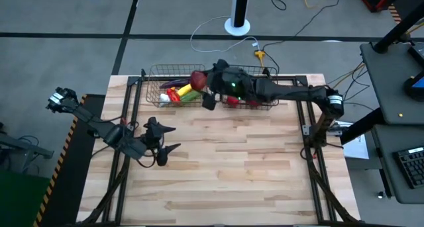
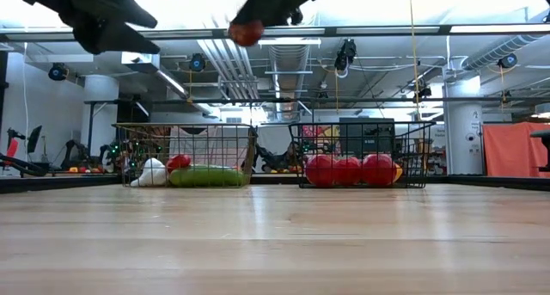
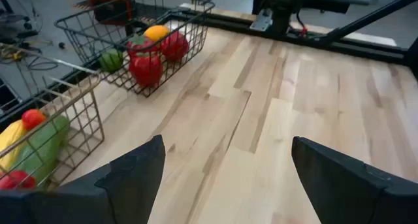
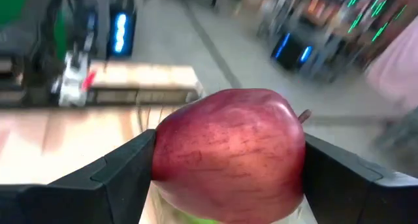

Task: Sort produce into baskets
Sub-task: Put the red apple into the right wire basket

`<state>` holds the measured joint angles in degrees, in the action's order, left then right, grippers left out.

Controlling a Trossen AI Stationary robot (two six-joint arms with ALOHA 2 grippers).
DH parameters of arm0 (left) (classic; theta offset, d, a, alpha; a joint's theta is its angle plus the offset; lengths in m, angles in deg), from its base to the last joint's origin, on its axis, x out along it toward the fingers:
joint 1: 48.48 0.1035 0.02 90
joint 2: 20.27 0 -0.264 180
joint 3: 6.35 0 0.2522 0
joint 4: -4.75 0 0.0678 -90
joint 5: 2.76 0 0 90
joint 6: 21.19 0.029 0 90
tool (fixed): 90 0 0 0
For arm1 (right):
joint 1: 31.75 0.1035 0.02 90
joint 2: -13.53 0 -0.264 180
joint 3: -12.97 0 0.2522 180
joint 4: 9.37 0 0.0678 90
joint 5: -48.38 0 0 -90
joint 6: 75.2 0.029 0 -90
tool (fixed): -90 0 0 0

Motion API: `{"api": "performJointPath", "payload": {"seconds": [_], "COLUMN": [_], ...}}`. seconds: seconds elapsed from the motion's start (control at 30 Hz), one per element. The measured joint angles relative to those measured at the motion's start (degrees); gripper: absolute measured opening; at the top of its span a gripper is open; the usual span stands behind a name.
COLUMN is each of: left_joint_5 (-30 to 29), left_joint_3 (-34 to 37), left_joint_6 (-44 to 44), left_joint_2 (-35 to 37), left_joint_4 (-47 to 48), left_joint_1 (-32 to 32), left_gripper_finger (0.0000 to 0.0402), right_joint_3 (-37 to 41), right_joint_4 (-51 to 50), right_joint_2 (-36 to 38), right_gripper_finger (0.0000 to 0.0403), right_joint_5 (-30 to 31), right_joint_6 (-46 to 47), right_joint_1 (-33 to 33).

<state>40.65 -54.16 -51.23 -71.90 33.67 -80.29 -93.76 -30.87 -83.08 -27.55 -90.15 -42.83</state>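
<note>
Nearest the front edge of the wooden worktop [image 1: 225, 174] there's just bare planks. A bit further in, on the left side, the left pincer [image 1: 161, 147] hovers over the wood with its fingers [image 3: 134, 178] spread wide and nothing between them (the wrist view looks straight through the gap at the boards).

Go further back and you hit the two wire baskets along the far edge. The copper-ish basket [image 1: 154, 89] on the left has the veg: a yellow corn [image 1: 180, 92], something green that looks like a cucumber [image 2: 206, 176], a white garlic [image 2: 152, 173], and a purple piece I can't name for sure. The darker grey basket [image 2: 361, 153] just beside it on the right holds a row of red round pieces, likely apples [image 2: 348, 169], and the right arm covers most of it from above.

The right pincer [image 1: 201, 81] is up in the air above the copper basket's right end, clamped on a red apple [image 4: 230, 155], one finger pressed on each side. In the low view the apple hangs well above the basket rims.
</note>
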Motion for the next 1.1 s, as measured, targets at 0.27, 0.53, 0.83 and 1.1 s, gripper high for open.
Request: {"api": "performJointPath", "payload": {"seconds": [0.27,0.53,0.83,1.1], "left_joint_5": [0.04,1.08,0.8,0.52], "left_joint_3": [0.02,-3.69,-5.66,-5.66], "left_joint_6": [-2.05,-5.39,-6.24,-6.97], "left_joint_2": [0.04,0.18,0.15,0.15], "left_joint_4": [3.45,12.79,15.75,15.74], "left_joint_1": [0.04,0.04,0.04,0.04], "left_gripper_finger": [0.0316,0.0316,0.0316,0.0316], "right_joint_3": [-11.61,-22.76,-25.79,-24.64], "right_joint_4": [-25.34,-48.96,-63.72,-77.72], "right_joint_2": [-4.61,-9.02,-11.13,-11.19], "right_gripper_finger": [0.0315,0.0315,0.0315,0.0315], "right_joint_5": [-1.56,-1.5,-2.56,-2.54], "right_joint_6": [6.13,7.94,4.01,4.74], "right_joint_1": [-1.61,-4.12,-9.47,-19.0]}}
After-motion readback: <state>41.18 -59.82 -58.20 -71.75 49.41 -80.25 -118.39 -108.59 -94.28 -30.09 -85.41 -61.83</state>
